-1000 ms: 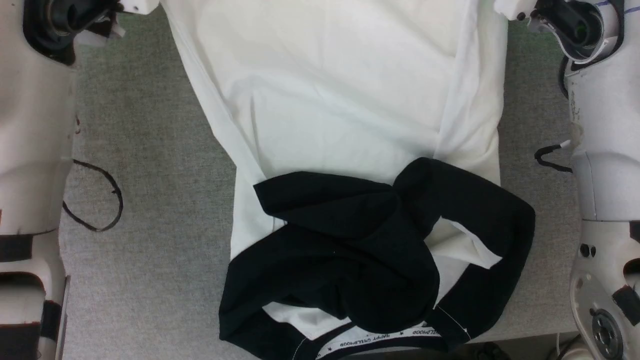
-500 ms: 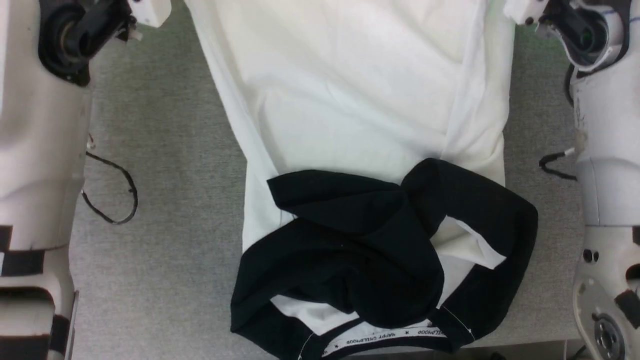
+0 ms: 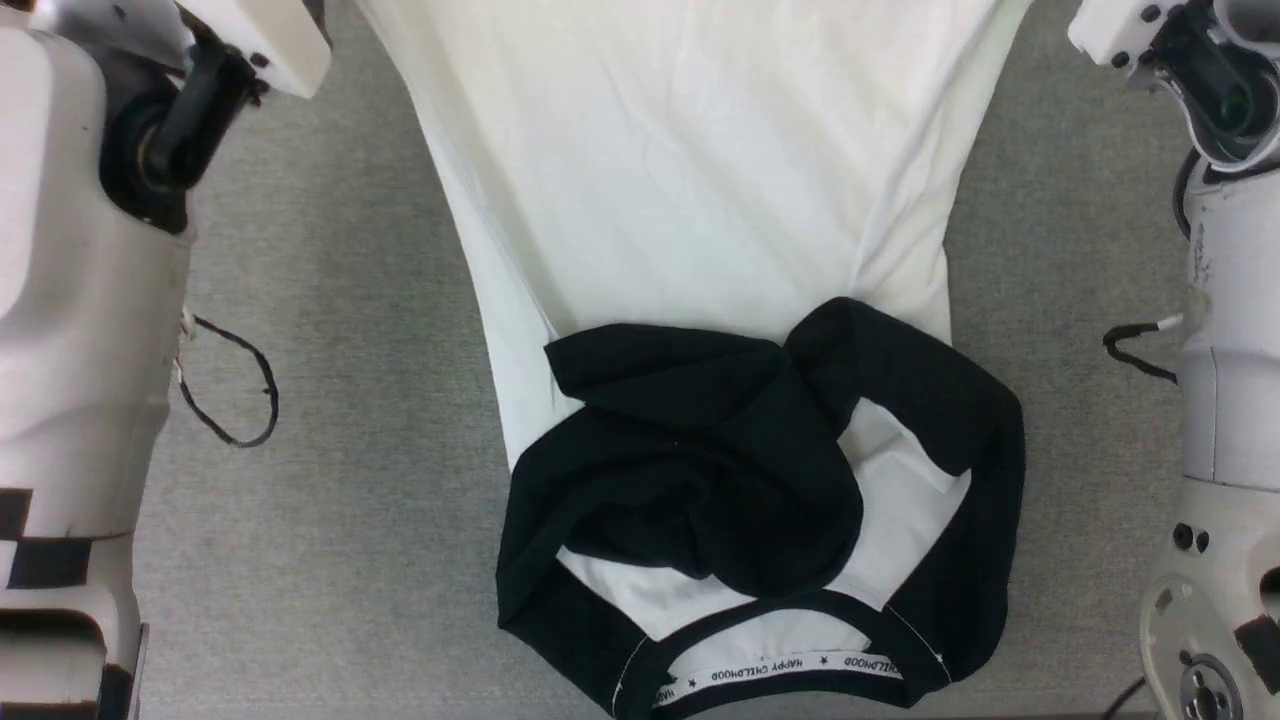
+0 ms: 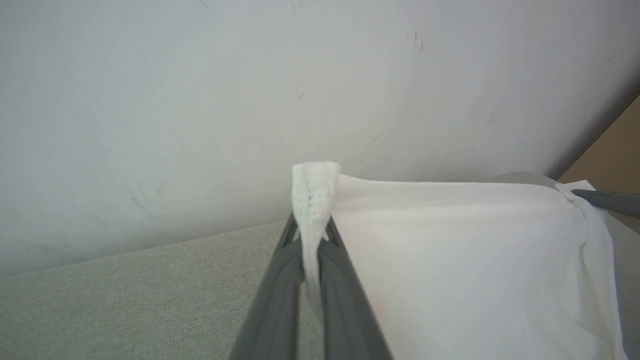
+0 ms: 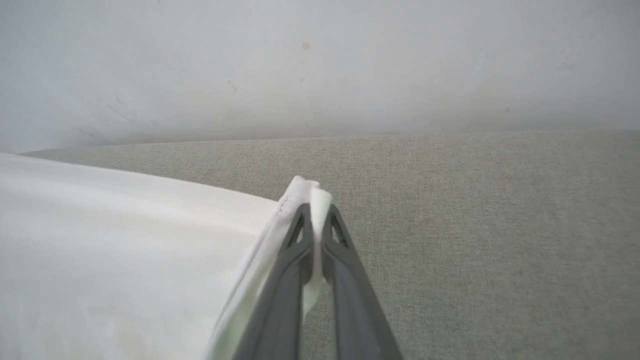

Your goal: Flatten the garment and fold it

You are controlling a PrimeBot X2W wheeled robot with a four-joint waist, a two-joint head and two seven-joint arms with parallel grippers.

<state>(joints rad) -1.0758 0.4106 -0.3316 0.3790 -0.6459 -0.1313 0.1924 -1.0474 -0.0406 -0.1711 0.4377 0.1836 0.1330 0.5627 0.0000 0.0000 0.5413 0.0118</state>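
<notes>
The garment (image 3: 700,200) lies on the grey table, white body stretching to the far side, black sleeves (image 3: 740,450) bunched over the chest near me, and the black collar (image 3: 780,670) with dark lettering on a white band at the near edge. In the left wrist view my left gripper (image 4: 312,225) is shut on a white hem corner (image 4: 315,185). My right gripper (image 5: 314,225) is shut on the other white hem corner (image 5: 305,187) in the right wrist view. The hem edge between them is pulled taut; the right gripper's finger (image 4: 607,200) shows at the far corner.
The grey fabric-covered table (image 3: 350,350) spreads on both sides of the garment. A pale wall (image 5: 320,60) rises just beyond the table's far edge. A thin black cable loop (image 3: 235,385) hangs beside my left forearm, and another (image 3: 1135,345) beside my right.
The white body has drawn tighter and narrower, and the whole garment has slid away from me, so the collar now shows fully. Both forearms have shifted in the head view.
</notes>
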